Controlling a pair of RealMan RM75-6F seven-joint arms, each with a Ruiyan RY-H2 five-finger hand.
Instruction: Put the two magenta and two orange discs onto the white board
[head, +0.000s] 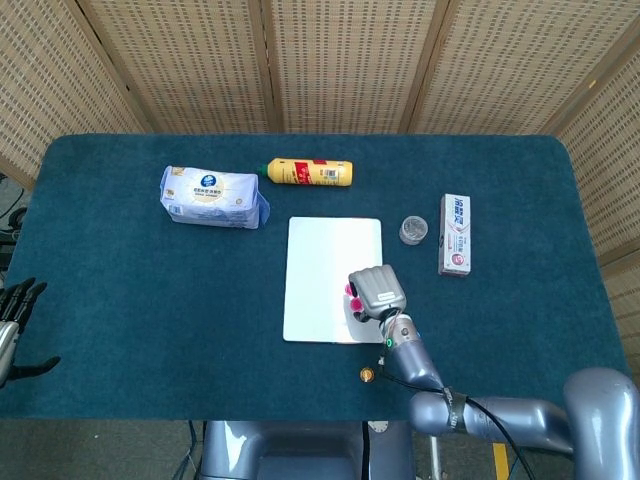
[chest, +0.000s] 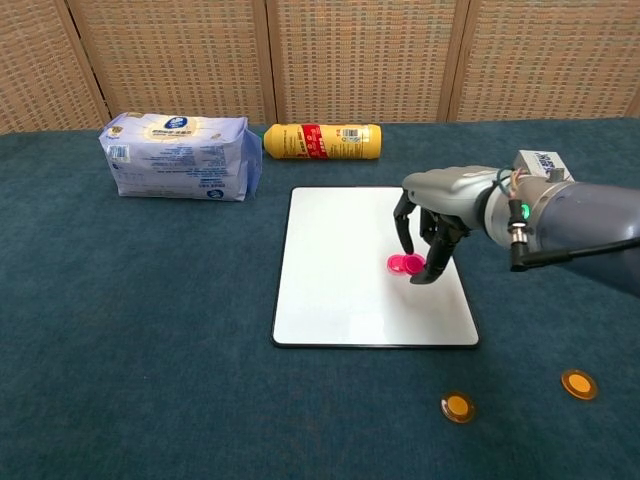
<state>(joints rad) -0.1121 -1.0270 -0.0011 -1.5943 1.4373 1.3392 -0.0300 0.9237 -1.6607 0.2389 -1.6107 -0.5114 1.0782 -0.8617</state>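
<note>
Head view and chest view show right robot hand (chest: 432, 228) pinching magenta disc (chest: 412, 266).

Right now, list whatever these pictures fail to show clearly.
- Two magenta discs: both views show them at the right hand's fingertips; whether they overlap cannot be told.
- Right orange disc: head view, hidden behind the right forearm.
- Left hand: head view, cut by the left edge; absent from chest view.

The flat white rectangular board (chest: 340, 270) lay mid-worktop. Behind it lay the yellow plastic bottle (chest: 322, 140), with the blue-and-white tissue pack (chest: 178, 157) to the board's rear left. Two round orange discs (chest: 457, 406) (chest: 578, 384) lay before the board's right corner.
</note>
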